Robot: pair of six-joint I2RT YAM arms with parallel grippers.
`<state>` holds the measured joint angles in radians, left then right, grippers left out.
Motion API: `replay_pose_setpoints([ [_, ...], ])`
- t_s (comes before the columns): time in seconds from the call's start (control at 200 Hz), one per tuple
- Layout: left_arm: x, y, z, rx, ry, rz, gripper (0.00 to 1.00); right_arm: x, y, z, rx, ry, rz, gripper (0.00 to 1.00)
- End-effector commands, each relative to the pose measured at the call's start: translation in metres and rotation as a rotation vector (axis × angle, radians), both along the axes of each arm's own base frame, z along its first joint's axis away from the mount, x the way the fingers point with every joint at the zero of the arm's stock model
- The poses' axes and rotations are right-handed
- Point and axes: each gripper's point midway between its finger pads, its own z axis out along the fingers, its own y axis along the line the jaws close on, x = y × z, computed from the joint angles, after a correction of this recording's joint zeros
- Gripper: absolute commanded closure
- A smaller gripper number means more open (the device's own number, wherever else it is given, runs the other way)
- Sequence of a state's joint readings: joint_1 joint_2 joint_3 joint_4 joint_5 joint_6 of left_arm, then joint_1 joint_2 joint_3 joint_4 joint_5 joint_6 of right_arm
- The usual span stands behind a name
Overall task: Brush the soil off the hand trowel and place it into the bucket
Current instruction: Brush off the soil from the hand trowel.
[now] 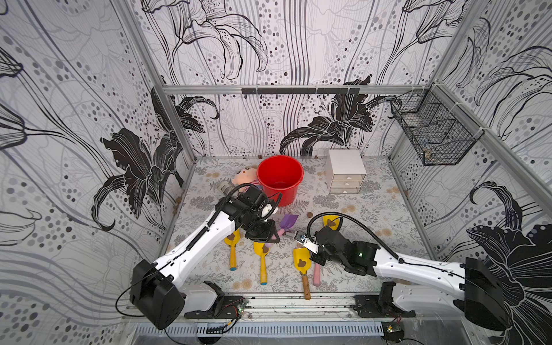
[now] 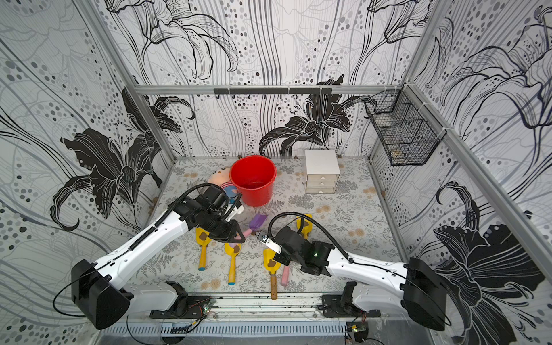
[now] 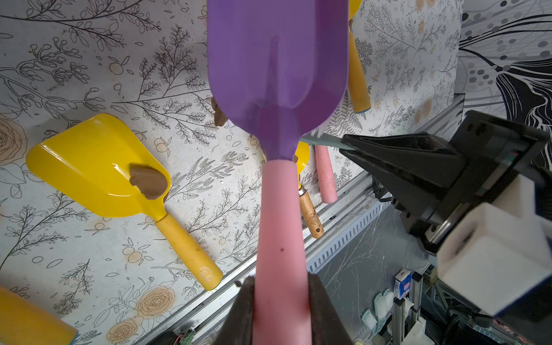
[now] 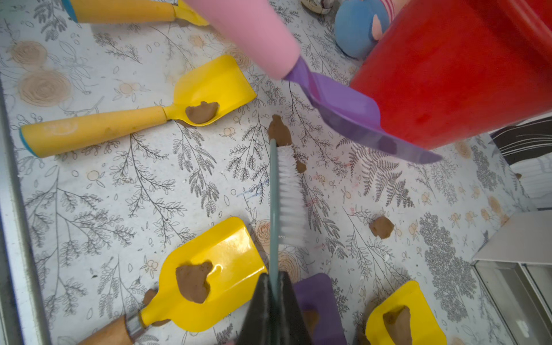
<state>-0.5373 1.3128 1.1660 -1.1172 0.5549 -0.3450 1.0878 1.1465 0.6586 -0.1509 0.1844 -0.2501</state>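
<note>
Four glossy yellow trowels (image 1: 263,268) lie on the tabletop (image 1: 373,209), a brown soil (image 4: 192,282) clump on each blade. The left claw (image 3: 280,298) clamps a purple trowel (image 3: 277,74) by its pink handle near the round red bucket (image 1: 280,176); the right claw (image 4: 274,298) pinches one white-bristled brush (image 4: 288,191).

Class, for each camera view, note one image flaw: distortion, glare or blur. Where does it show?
In both top views, wide-angle distortion splays the walls outward. In the left wrist view, glare streaks a yellow trowel, and the purple trowel blurs toward the left gripper. In the right wrist view, the bucket and right gripper are soft; the brush is too.
</note>
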Motion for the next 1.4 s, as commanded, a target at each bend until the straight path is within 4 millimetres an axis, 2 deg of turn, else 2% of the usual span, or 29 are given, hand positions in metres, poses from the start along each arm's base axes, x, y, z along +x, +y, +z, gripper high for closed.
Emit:
replay_pose_setpoints([
  [0.0, 0.012, -0.007, 0.017, -0.048, -0.061, 0.002, 1.00, -0.001, -0.008, 0.009, 0.040, 0.000, -0.036, 1.00],
  [0.14, 0.010, -0.010, 0.013, -0.058, -0.032, -0.010, 1.00, -0.005, -0.002, 0.026, 0.123, -0.027, 0.001, 1.00],
  [0.35, 0.004, -0.007, 0.006, -0.041, -0.015, -0.021, 1.00, 0.013, 0.002, 0.039, 0.153, -0.051, -0.072, 1.00],
  [0.491, 0.007, 0.001, -0.001, 0.011, -0.035, -0.010, 1.00, 0.004, 0.005, 0.046, 0.215, -0.029, -0.031, 1.00],
  [0.806, 0.014, 0.002, -0.005, 0.032, -0.058, -0.004, 1.00, -0.009, -0.005, 0.045, 0.247, -0.015, -0.001, 1.00],
  [0.966, 0.012, -0.001, 0.005, 0.003, -0.059, -0.012, 1.00, -0.004, -0.007, 0.029, 0.124, -0.038, 0.011, 1.00],
  [1.081, 0.005, -0.005, 0.009, -0.023, -0.031, -0.023, 1.00, 0.001, 0.002, 0.028, 0.090, -0.075, 0.039, 1.00],
  [1.277, -0.004, -0.003, 0.000, 0.007, 0.007, -0.038, 1.00, 0.002, 0.025, 0.044, 0.112, -0.123, 0.100, 1.00],
  [1.392, -0.005, -0.005, -0.002, 0.007, 0.016, -0.040, 1.00, 0.004, 0.031, 0.052, 0.137, -0.144, 0.113, 1.00],
])
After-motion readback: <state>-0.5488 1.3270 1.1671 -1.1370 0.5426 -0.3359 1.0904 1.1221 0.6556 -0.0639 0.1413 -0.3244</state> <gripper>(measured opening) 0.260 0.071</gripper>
